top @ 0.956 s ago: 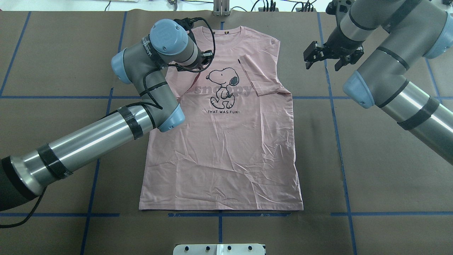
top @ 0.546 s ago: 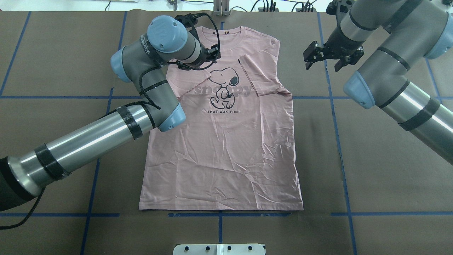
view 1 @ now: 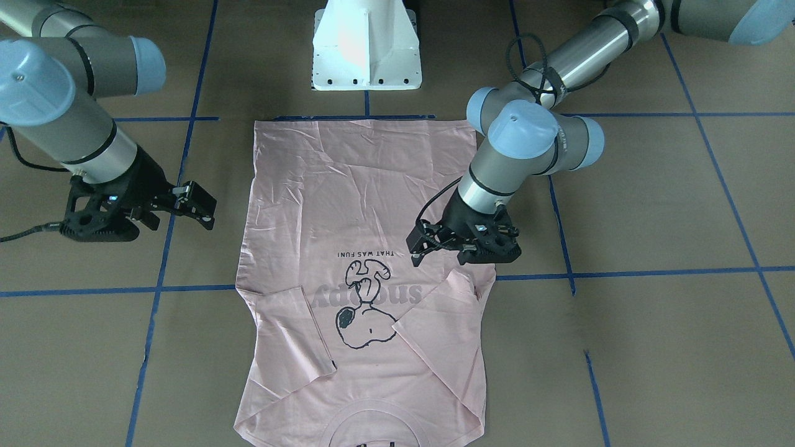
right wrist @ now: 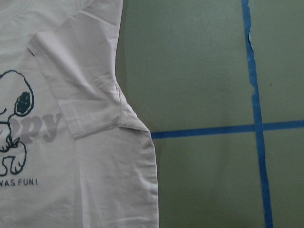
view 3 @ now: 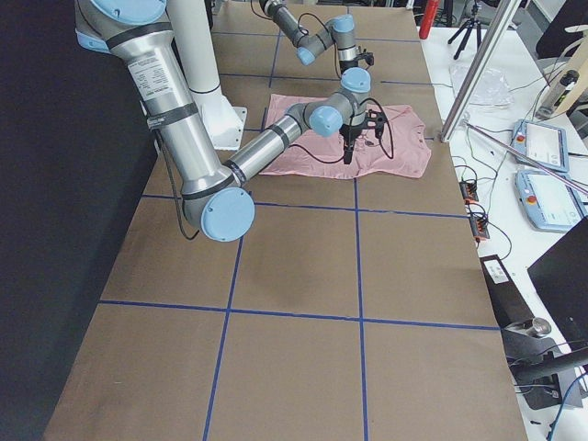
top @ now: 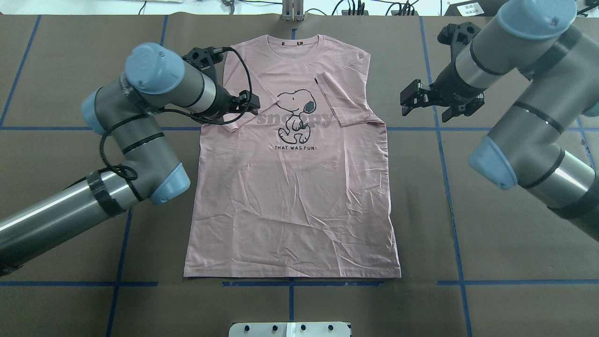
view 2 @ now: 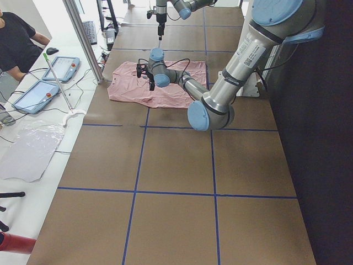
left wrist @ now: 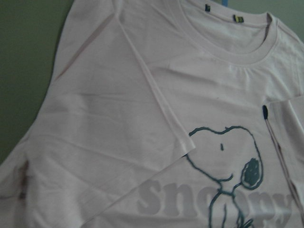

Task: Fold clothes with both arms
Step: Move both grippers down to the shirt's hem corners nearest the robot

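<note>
A brown surface (top: 514, 262) is marked with a grid of blue tape lines (top: 79, 283). A white pedestal base (view 1: 366, 43) stands at 1 edge. Beyond an upright metal post (view 2: 83, 38) lie 2 tablets (view 2: 63, 67) and a clear plastic sheet (view 2: 30, 149), near a person in a dark top (view 2: 16, 41).

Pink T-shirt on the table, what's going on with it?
The T-shirt is mid-fold: it lies face up on the table, both sleeves already folded in over the front. The left gripper hovers over one folded sleeve; the right gripper hangs beside the shirt, jaws open, holding nothing.
</note>
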`<state>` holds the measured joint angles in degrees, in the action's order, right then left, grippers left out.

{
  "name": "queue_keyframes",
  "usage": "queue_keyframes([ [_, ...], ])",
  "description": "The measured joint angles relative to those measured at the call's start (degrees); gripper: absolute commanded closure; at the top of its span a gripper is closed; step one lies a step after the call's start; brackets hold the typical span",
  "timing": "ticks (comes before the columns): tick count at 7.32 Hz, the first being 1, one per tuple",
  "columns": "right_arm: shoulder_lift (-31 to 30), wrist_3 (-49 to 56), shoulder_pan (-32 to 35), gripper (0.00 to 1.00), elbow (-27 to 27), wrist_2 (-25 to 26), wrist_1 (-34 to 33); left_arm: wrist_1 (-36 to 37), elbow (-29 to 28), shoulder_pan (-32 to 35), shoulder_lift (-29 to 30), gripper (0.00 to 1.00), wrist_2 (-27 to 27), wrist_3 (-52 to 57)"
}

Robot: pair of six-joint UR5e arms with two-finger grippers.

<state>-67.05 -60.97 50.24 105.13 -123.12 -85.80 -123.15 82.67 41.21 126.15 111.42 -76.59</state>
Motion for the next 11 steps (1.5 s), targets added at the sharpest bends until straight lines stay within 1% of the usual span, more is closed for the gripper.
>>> queue_keyframes([
  [2, -3.9, -8.6, -9.3, 0.0, 7.6, 8.4, 0.0, 2.6, 11.0, 0.0, -9.3, 0.0, 0.4, 0.4],
  [3, -6.9, -13.5, -14.7, 0.0, 12.2, 12.4, 0.6, 5.2, 16.6, -0.2, -13.4, 0.0, 0.2, 0.3],
  [4, -10.8, -18.4, -20.5, 0.0, 16.2, 17.1, 2.2, 9.5, 22.7, -0.5, -16.5, 0.0, -0.1, 0.3],
  [5, -14.6, -22.4, -26.3, 0.0, 18.4, 22.4, 4.4, 15.4, 28.2, -0.7, -18.0, 0.0, -0.9, 0.3],
  [6, -17.3, -25.1, -31.1, 0.0, 18.9, 26.9, 6.4, 21.0, 32.3, -0.9, -18.4, 0.0, -2.3, 0.3],
  [7, -18.6, -26.5, -34.4, 0.0, 18.5, 29.7, 7.5, 24.1, 34.5, -1.0, -18.5, 0.0, -3.2, 0.2],
  [8, -18.9, -27.2, -36.3, 0.0, 17.3, 31.2, 7.9, 25.3, 35.3, -1.1, -18.6, 0.0, -3.6, 0.3],
  [11, -18.3, -27.7, -38.2, 0.0, 14.0, 32.2, 8.1, 26.0, 35.4, -1.3, -18.3, 0.0, -3.8, 0.4],
])
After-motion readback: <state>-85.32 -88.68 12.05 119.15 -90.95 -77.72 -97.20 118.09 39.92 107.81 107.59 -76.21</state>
